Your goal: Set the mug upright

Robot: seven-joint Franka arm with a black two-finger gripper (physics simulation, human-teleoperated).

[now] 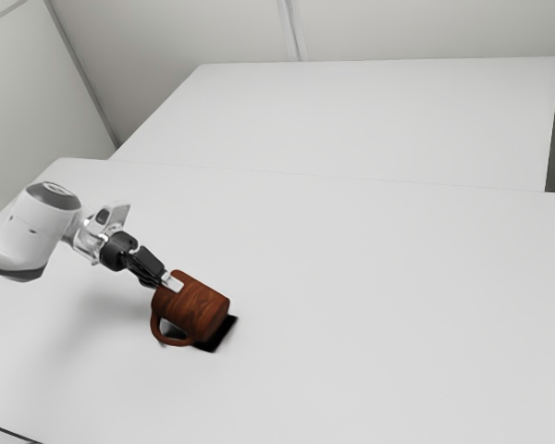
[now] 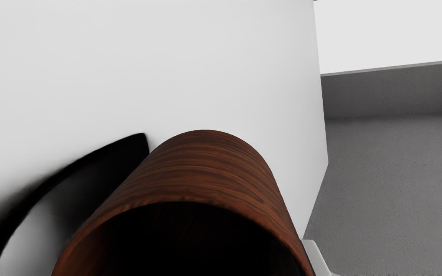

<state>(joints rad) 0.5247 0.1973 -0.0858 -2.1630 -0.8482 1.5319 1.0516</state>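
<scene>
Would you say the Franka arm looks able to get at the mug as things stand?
Probably yes: its gripper is right at the open end of the mug, with nothing visible in the way.

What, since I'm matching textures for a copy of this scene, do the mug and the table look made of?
Mug: looks like reddish-brown wood with a satin finish, judging by dark, wavy grain lines around its side; a wood pattern over another material is possible.
Table: smooth, matte white, without grain or seams across its near top; perhaps laminate or painted board.
</scene>
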